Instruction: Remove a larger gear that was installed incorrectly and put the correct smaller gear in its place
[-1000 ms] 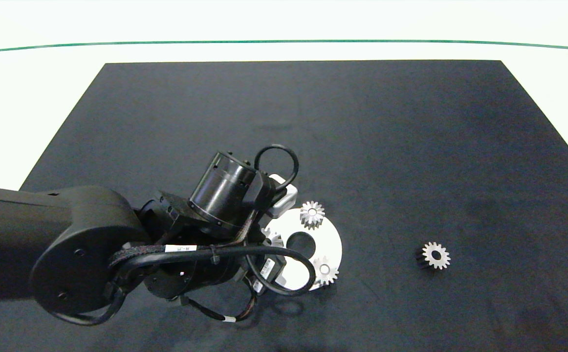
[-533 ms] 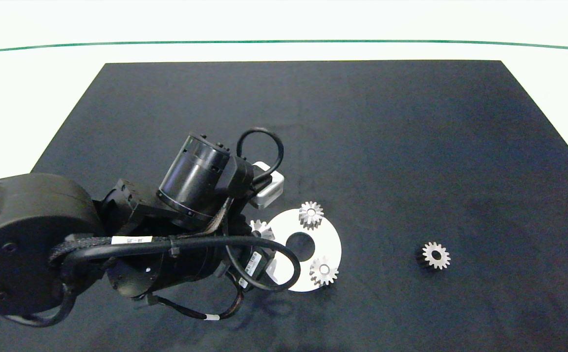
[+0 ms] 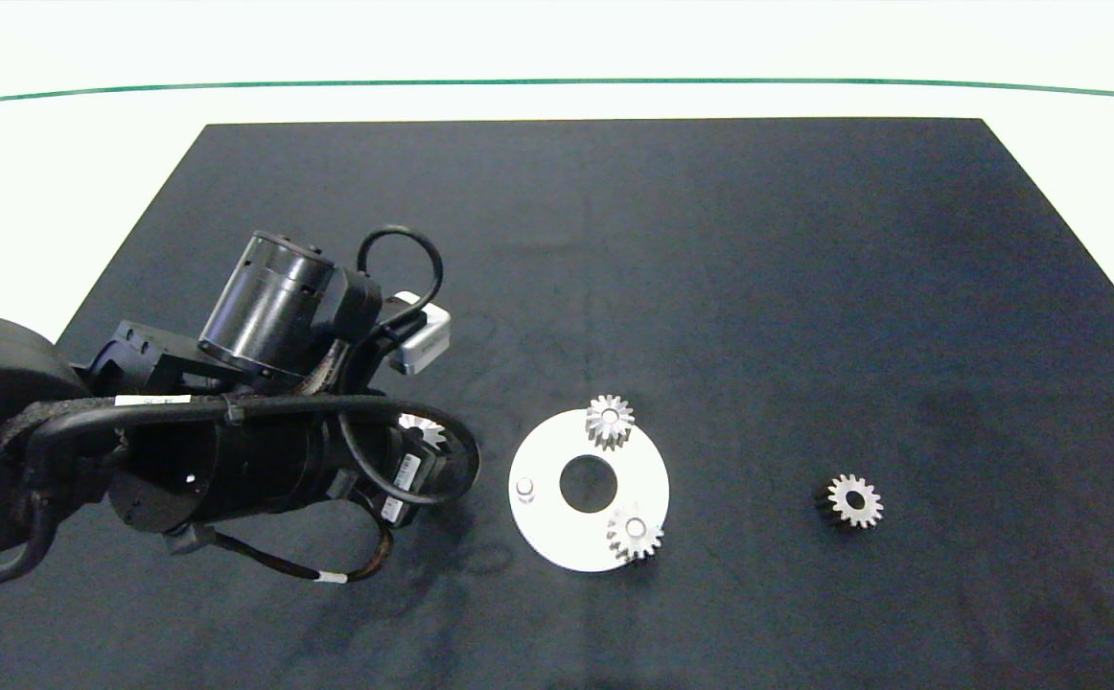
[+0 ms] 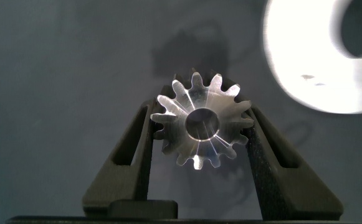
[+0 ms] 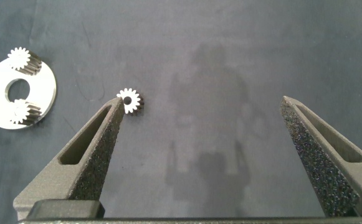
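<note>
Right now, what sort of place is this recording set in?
Most likely a lab test bench: a white table under a black mat, with only a white disc plate, loose metal gears, and the left hand gripping the larger gear.

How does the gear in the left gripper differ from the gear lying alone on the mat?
The held gear is clamped between the left gripper's fingers, above the mat; the lone gear rests on the mat, touched by nothing. The held gear is beside the white disc; the lone gear lies far from it. Both are silvery with a round centre hole.
</note>
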{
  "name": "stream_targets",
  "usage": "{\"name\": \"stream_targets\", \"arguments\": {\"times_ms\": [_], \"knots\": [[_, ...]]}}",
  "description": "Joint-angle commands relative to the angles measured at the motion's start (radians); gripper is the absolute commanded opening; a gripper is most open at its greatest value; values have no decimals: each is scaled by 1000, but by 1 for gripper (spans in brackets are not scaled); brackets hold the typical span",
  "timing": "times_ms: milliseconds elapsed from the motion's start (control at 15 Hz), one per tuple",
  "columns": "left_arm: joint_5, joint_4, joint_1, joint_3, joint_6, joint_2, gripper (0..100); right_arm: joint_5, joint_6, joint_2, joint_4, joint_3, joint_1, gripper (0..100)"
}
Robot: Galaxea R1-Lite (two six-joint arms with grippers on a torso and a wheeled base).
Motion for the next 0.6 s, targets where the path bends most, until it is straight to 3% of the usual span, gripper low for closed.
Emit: {"name": "stream_targets", "arguments": {"times_ms": [67,600], "knots": [[-18,-17,88,27,2,-10,28,-1,0,0,2,0,0,100],[-76,-48,232,45,11,1,28,-4,0,1,2,2,-7,100]]}}
